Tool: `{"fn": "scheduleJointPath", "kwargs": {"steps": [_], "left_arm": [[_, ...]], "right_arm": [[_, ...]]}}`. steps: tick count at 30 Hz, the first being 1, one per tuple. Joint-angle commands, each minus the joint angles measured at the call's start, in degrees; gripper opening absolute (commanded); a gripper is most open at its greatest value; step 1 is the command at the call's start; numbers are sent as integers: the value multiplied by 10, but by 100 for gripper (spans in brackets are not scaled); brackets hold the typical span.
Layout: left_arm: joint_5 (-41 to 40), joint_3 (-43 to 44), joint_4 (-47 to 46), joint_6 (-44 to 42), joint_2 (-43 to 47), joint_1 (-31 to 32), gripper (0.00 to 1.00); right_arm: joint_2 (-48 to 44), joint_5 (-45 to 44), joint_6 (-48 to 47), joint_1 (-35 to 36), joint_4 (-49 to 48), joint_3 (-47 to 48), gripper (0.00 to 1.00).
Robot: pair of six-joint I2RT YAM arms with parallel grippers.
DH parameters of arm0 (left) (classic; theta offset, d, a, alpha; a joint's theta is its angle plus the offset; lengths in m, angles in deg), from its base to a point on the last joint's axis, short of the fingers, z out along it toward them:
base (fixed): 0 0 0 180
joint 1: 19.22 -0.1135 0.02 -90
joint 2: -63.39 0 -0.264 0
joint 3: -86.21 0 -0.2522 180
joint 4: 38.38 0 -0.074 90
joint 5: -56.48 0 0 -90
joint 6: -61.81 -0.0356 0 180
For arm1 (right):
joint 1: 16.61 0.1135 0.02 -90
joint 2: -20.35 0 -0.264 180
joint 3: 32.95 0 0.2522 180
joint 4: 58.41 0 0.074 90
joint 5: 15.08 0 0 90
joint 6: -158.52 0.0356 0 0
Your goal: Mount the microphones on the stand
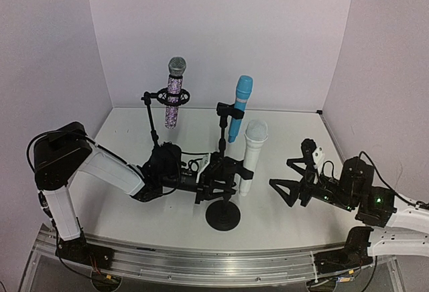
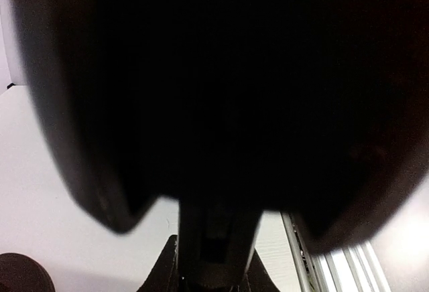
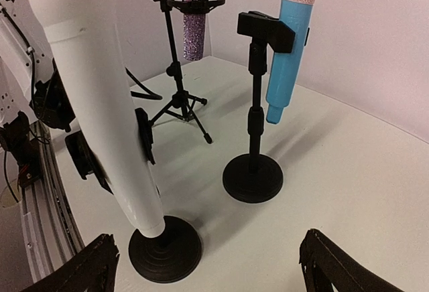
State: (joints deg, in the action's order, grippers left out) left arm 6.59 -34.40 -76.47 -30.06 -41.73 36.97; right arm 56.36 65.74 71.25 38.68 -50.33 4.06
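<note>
The white microphone (image 1: 251, 151) (image 3: 94, 91) leans in the clip of the front stand (image 1: 222, 217), its tail just above the round base (image 3: 164, 248). My left gripper (image 1: 218, 177) (image 2: 218, 265) is closed on a black part of that stand beside the microphone; dark stand parts fill most of its wrist view. The light blue microphone (image 1: 240, 104) (image 3: 291, 37) hangs in the clip of the middle stand (image 3: 253, 178). The glittery microphone (image 1: 175, 94) (image 3: 194, 31) sits upright in the tripod stand's ring (image 1: 151, 114). My right gripper (image 1: 289, 177) (image 3: 211, 268) is open and empty, right of the stands.
A metal rail (image 1: 201, 265) (image 2: 348, 265) runs along the near table edge. White walls close the table at the back and on both sides. The tripod's legs (image 3: 181, 114) spread behind the white microphone.
</note>
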Motion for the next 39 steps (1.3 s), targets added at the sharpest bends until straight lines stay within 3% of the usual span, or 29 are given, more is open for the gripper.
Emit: {"fn": "scheduleJointPath", "kwargs": {"steps": [1, 7, 16, 23, 27, 39], "left_arm": [[-34, 107, -26, 4, -36, 16, 0], [-68, 251, 16, 7, -116, 16, 0], [-118, 441, 50, -6, -242, 20, 0], [-216, 569, 92, -12, -321, 23, 0], [-225, 611, 106, -5, -348, 23, 0], [-243, 630, 125, 34, -376, 24, 0]], "right_arm": [[-32, -43, -22, 2, 23, 47, 91], [-17, -198, -47, 2, 116, 118, 93], [-125, -362, -41, 2, 274, 180, 92], [-133, -366, -56, 2, 338, 219, 92], [-133, -366, -57, 2, 342, 216, 92], [-138, -368, -48, 2, 349, 216, 92]]}}
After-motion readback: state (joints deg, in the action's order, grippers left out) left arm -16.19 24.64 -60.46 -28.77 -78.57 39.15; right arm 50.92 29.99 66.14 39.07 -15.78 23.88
